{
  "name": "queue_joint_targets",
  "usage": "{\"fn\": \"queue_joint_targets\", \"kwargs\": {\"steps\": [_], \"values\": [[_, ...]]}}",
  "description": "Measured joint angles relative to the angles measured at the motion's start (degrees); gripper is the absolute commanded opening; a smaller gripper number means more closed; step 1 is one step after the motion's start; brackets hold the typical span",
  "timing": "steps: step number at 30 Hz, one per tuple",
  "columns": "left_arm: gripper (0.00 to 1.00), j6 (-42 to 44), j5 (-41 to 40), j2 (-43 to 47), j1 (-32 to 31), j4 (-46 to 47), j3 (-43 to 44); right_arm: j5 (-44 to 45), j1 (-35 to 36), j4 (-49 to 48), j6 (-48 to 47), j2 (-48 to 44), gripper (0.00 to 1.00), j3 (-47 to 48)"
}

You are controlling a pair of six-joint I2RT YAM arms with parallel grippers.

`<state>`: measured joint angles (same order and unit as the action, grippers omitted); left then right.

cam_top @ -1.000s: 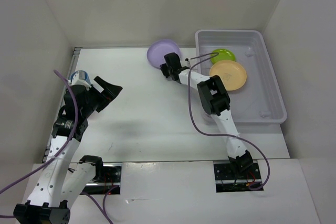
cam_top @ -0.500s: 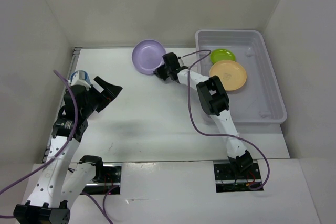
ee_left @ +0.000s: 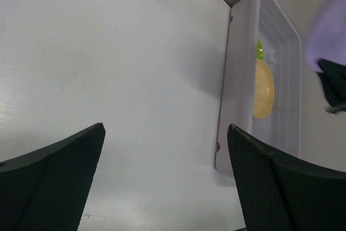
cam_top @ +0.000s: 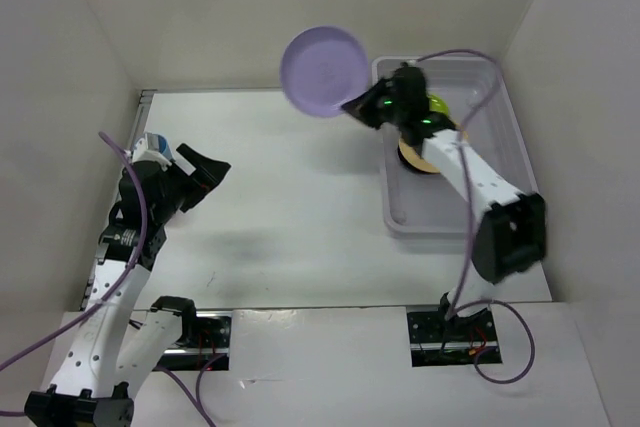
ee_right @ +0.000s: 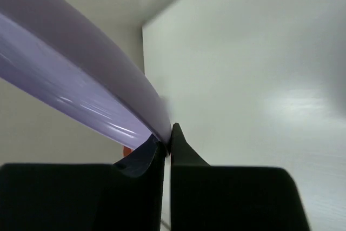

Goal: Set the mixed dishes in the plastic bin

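Observation:
My right gripper is shut on the rim of the lavender plate and holds it high in the air, just left of the bin's far left corner. In the right wrist view the plate is pinched at its edge between the fingers. The translucent plastic bin stands at the right and holds a lime green plate and a pale orange plate, both partly hidden by my right arm. My left gripper is open and empty at the left; its wrist view shows the bin and orange plate.
White walls enclose the table on the left, back and right. The right arm stretches over the bin's left side. A purple cable loops above the bin. A small orange patch shows behind the right fingers.
My right gripper has lifted the lavender plate off the table and swung it up and right toward the bin. The right arm has swung over the bin. The left arm barely moved.

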<state>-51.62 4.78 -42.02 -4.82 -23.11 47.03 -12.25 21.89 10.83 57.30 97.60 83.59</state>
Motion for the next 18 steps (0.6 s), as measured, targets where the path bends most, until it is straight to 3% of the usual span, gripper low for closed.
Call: {"fn": "queue_joint_targets", "kwargs": {"steps": [4,8,14,18], "values": [[1.00,3.1,-1.6,-4.2,0.0,-1.0,4.9,2.1,-16.4,0.2,-1.7,-18.5,0.00,-11.7],[1.00,7.4,-5.1,-10.1,0.4,-2.1,11.9,3.0,-28.5,3.0,-3.2,-26.5,0.00,-23.0],[1.00,11.4,-5.2,-17.3,6.1,-2.4,17.8,-4.3,-40.3,7.8,-5.2,-25.7,0.00,-36.7],[1.00,12.7,-4.4,-17.6,8.6,-3.7,18.0,-7.3,-46.4,8.6,-8.7,-19.2,0.00,-38.3]]}}
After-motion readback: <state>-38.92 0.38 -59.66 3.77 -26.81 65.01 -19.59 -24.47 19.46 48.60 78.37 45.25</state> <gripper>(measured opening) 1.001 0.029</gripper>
